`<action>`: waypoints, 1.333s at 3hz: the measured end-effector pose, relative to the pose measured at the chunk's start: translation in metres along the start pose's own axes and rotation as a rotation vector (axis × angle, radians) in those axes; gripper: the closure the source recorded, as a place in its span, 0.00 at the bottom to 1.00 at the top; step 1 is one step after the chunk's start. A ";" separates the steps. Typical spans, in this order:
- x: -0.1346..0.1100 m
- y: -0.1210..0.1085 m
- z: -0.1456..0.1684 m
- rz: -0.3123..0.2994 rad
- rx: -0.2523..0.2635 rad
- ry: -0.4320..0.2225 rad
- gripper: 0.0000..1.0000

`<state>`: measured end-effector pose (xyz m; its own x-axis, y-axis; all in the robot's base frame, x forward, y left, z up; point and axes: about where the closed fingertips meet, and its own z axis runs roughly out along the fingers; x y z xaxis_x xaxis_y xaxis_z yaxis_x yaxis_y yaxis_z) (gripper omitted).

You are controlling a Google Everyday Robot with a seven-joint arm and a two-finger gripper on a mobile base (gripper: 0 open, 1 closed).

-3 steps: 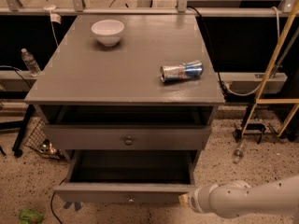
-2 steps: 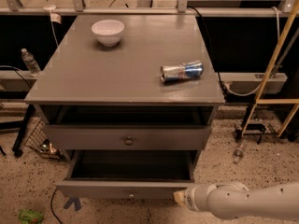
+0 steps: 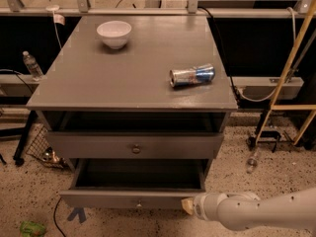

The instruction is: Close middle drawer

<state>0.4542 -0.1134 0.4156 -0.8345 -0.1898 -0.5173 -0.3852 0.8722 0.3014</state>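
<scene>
A grey wooden cabinet (image 3: 98, 83) fills the middle of the view, seen from the front and above. The middle drawer (image 3: 113, 199) is pulled well out from the cabinet body. Its flat front panel lies low in the view, with a small round knob (image 3: 139, 203) at its centre. The part of its inside (image 3: 138, 174) in view is a dark, bare floor between grey side walls.

Above it is the upper drawer (image 3: 89, 145), a taller front with its own round knob (image 3: 136, 149). A dark gap shows between this front and the cabinet top.

The gripper (image 3: 186, 206) is at the bottom right, at the right end of the middle drawer's front panel and right against it. It is at the tip of a white arm (image 3: 256, 214) that reaches in from the right edge. Whether the gripper is spread or closed cannot be told.

On the cabinet top, a white bowl (image 3: 114, 33) stands upright near the back left, its inside plain white. A dented drink can (image 3: 192, 75) lies on its side toward the front right, well apart from the bowl.

On the speckled floor, a wire basket (image 3: 42, 144) is to the left of the cabinet. It holds a few small shiny things too unclear to name. A clear plastic bottle (image 3: 31, 65) stands farther back on the left, and another bottle (image 3: 252, 161) lies to the right.
</scene>
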 end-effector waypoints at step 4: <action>-0.094 -0.002 0.053 -0.130 -0.064 -0.232 1.00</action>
<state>0.5543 -0.0729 0.4209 -0.6667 -0.1840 -0.7223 -0.5136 0.8156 0.2663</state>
